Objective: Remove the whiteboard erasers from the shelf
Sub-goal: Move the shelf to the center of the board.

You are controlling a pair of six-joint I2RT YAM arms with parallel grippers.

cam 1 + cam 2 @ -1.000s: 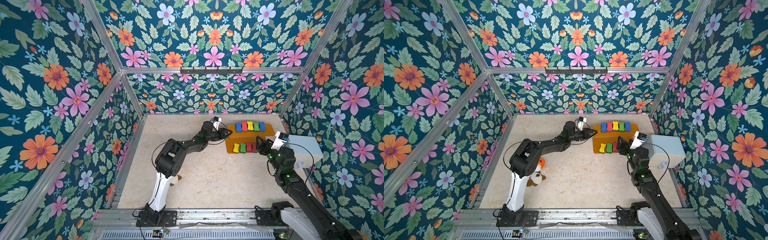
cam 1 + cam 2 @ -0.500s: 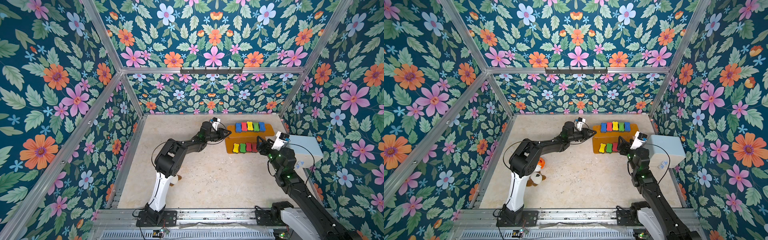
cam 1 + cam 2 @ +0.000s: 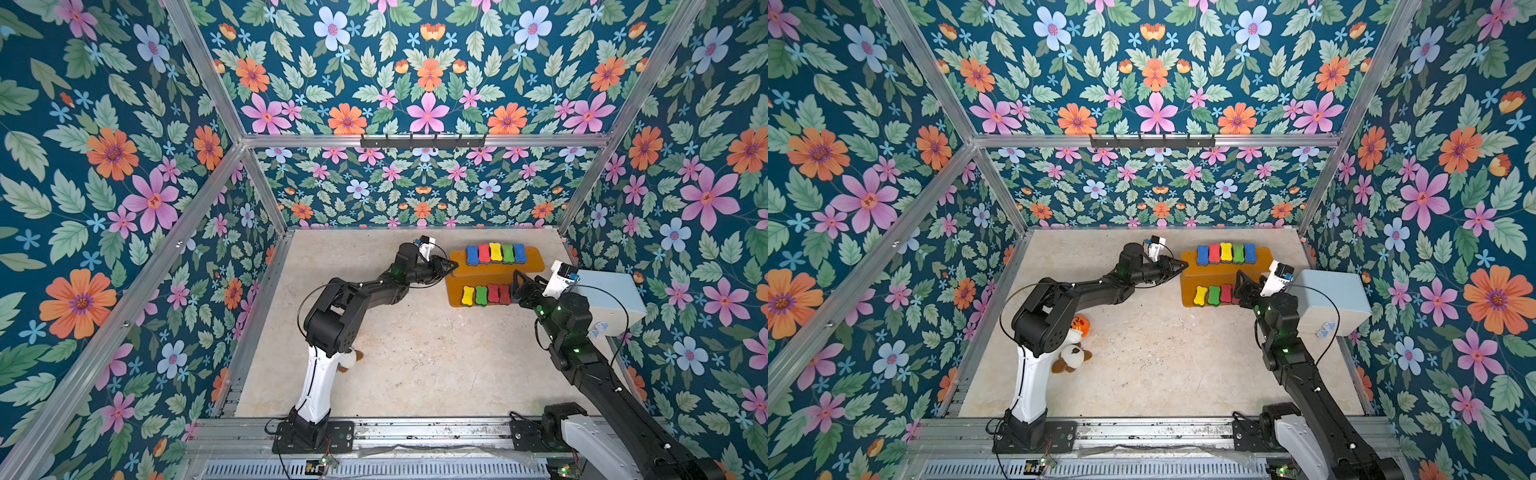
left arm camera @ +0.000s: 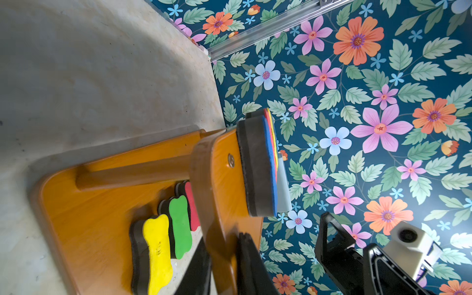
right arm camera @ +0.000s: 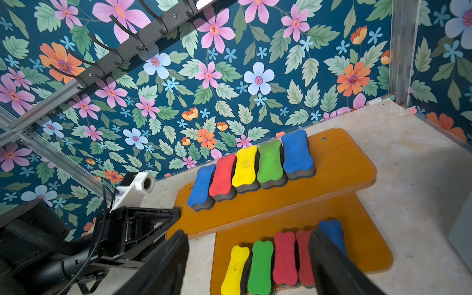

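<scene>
Left claw [image 3: 452, 266] has just pinched tight onto the shelf [image 3: 494, 271], at the end of its upper board. Right claw [image 3: 517, 286] hangs spread wide above the lower row, gripping nothing. All ten whiteboard erasers [image 3: 494, 253] sit on the shelf, five per tier.

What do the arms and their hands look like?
The left arm and right arm are black with a white lower segment. The left hand and right hand are black open-framed wedges, each with a white camera block at the wrist. Thin black cables loop alongside; green lights glow on joints.
</scene>
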